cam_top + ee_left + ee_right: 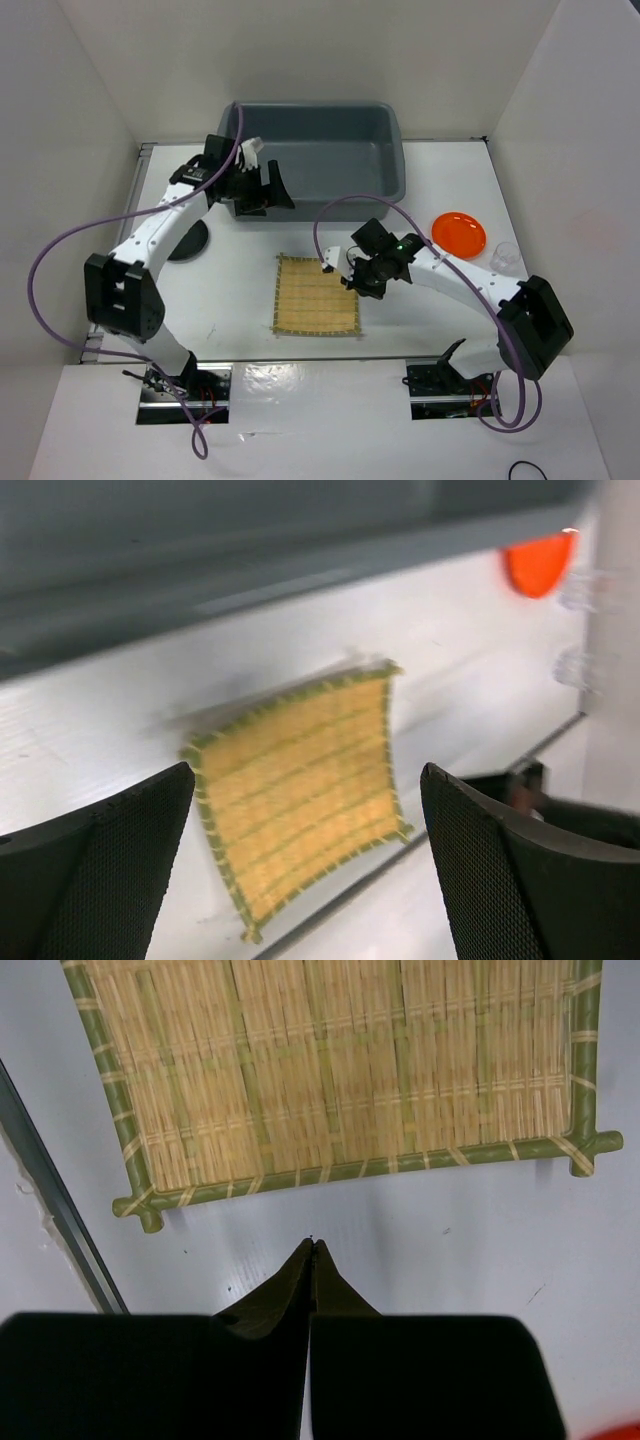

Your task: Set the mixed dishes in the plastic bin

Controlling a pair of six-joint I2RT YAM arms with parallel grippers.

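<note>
White worktop (pixel 232 292), boxed in by pale walls at the back and on both sides. Near the middle, right hand (pixel 312 1256) with fingers pressed together into one thin point, nothing pinched, tips aimed at the bamboo mat (pixel 350 1070) from over bare worktop just off its right-hand edge; not touching it. Beyond the tips, mat flat on the worktop, about midway between the side edges and nearer the front edge than the back. Further left and back, left hand (pixel 308 815) spread wide, only air in the gap, raised by the front left corner of the grey bin (pixel 330 104), wrist view blurred and looking down past the bin's wall toward the mat. Bin against the back edge, roughly centred. Out toward the right edge, orange plate (pixel 459 233), well apart from the mat, with a clear cup (pixel 505 257) just beside it, closer to that edge. Toward the left edge, black plate (pixel 190 242), partly hidden under the left arm, apart from bin and mat alike.
</note>
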